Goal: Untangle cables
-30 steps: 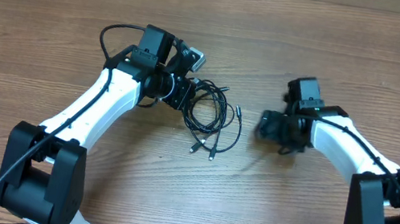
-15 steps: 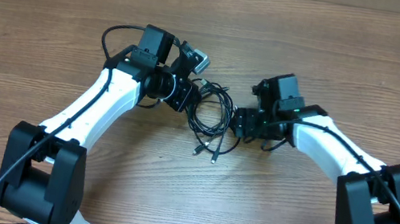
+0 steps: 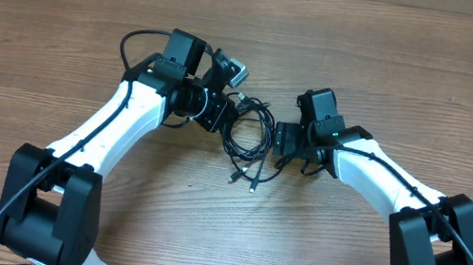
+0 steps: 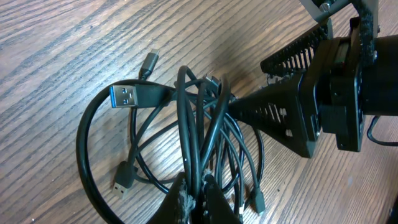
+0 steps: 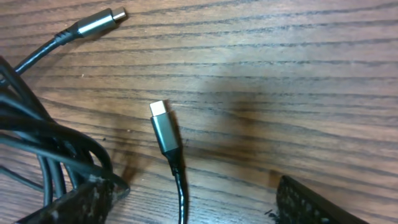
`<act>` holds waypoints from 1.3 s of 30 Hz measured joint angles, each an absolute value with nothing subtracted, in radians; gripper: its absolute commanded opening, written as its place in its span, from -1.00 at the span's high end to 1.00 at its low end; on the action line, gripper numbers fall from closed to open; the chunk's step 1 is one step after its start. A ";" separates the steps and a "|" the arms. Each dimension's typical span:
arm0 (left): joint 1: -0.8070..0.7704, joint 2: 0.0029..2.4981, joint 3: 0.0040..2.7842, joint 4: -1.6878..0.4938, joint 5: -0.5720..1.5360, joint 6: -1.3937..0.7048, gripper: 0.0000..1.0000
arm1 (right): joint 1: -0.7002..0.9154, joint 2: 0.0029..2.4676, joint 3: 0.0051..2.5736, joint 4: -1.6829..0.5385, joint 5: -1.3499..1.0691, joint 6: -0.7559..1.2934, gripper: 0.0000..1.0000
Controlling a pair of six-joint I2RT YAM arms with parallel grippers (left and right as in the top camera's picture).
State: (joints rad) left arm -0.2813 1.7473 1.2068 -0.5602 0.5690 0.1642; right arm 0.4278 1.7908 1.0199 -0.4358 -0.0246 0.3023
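Wooden table (image 3: pixel 421 67) carried the cables (image 3: pixel 250 140) at frame centre, left gripper (image 4: pixel 196 198) pinched shut on the bundle, right gripper (image 3: pixel 280 146) wide open, empty, best closed squarely on the loose plug (image 5: pixel 163 127) alone.

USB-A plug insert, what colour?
Blue, inside the silver USB-A plug; clearest in left wrist view.

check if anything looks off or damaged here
The cables are tangled in one heap, with several strands pinched in the shut left claw. That claw's fingertips look frayed and worn. A loose USB-C plug lies just ahead of the open right claw. No cable looks cut.
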 measured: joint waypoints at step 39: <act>-0.281 1.747 1.207 -0.560 0.573 0.164 0.92 | 0.437 1.812 0.975 -0.400 0.157 0.417 -0.62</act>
